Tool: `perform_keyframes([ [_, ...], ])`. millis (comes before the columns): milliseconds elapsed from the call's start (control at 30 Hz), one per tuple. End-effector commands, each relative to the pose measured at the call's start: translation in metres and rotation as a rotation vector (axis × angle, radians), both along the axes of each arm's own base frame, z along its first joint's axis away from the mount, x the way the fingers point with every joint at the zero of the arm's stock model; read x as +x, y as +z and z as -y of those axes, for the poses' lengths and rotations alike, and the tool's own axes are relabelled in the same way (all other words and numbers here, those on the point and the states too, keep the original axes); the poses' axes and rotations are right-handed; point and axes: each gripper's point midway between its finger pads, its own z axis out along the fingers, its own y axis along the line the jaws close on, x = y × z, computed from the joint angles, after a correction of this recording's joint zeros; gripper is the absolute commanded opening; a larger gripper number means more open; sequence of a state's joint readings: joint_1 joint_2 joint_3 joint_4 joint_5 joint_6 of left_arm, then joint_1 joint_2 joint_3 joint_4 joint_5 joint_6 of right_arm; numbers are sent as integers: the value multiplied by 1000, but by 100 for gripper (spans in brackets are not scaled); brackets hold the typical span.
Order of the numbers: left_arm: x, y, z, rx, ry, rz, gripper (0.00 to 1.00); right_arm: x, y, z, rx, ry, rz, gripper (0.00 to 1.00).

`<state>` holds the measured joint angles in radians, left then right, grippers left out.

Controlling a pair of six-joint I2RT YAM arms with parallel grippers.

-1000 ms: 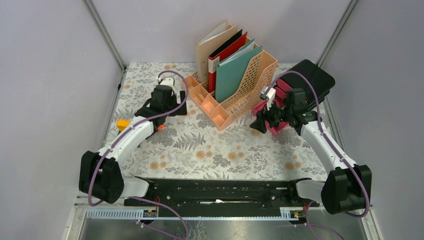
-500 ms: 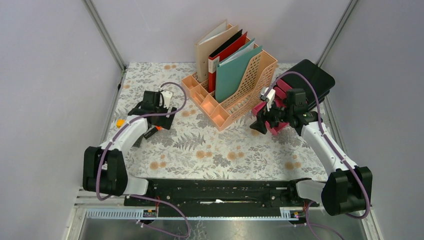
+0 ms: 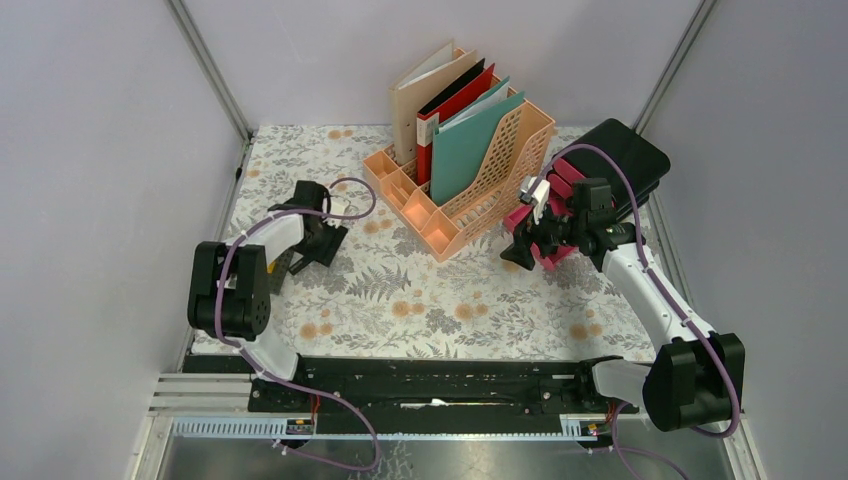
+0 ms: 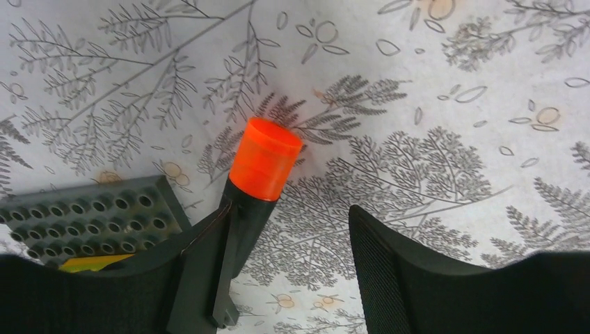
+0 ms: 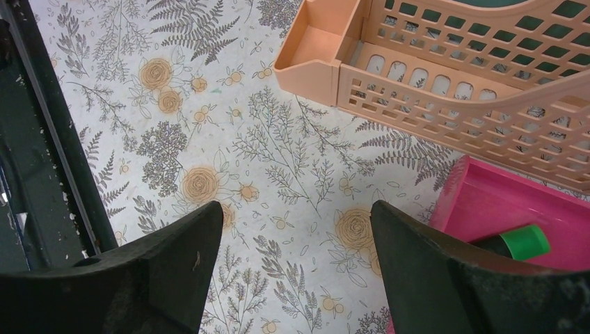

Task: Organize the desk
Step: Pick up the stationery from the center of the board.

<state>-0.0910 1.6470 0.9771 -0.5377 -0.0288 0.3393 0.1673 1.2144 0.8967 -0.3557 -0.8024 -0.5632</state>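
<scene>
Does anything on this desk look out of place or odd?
Yes: an orange-capped marker lies loose on the desk, beside a grey studded plate, while a green-capped marker sits in the pink tray.

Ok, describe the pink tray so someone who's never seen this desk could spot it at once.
Start at the peach file rack at the back of the desk. Right beside it, on its right, lies the pink tray. It is the only bright pink thing, holding a green-capped pen, next to a black case.
</scene>
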Motion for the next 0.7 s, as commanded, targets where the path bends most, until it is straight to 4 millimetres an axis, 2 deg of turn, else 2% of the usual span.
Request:
perform_keyframes([
  [0, 15, 5, -4, -15, -3, 4, 62, 7, 14, 0, -4, 11, 52, 85],
  [433, 27, 13, -12, -13, 32, 72, 67, 7, 11, 0, -10, 18, 43, 85],
  [667, 18, -8, -15, -26, 67, -12, 63, 7, 11, 0, -13, 19, 43, 85],
])
